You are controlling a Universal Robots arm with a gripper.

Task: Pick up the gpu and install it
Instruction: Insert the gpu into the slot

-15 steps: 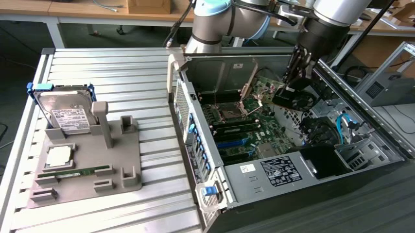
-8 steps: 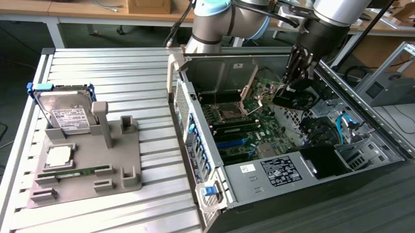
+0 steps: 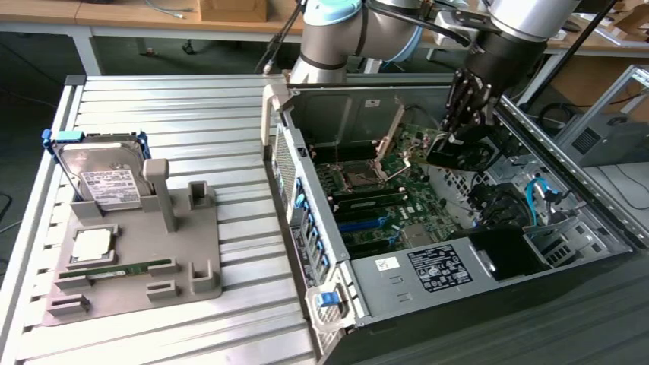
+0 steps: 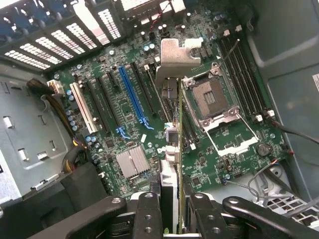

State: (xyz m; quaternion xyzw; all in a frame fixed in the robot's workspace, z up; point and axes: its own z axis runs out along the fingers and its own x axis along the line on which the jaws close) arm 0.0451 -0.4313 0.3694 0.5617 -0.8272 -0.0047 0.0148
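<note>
Wrist view: one gpu gripped edge-on in jaws; one motherboard.

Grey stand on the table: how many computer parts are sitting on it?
3: a hard drive upright at the far end, a square processor chip flat before it, a green memory stick nearest the camera. None seems hidden.

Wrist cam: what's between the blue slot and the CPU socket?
In the wrist view, the gpu, held edge-on in the gripper, hangs between the blue slot and the CPU socket. A black slot lies below it.
</note>
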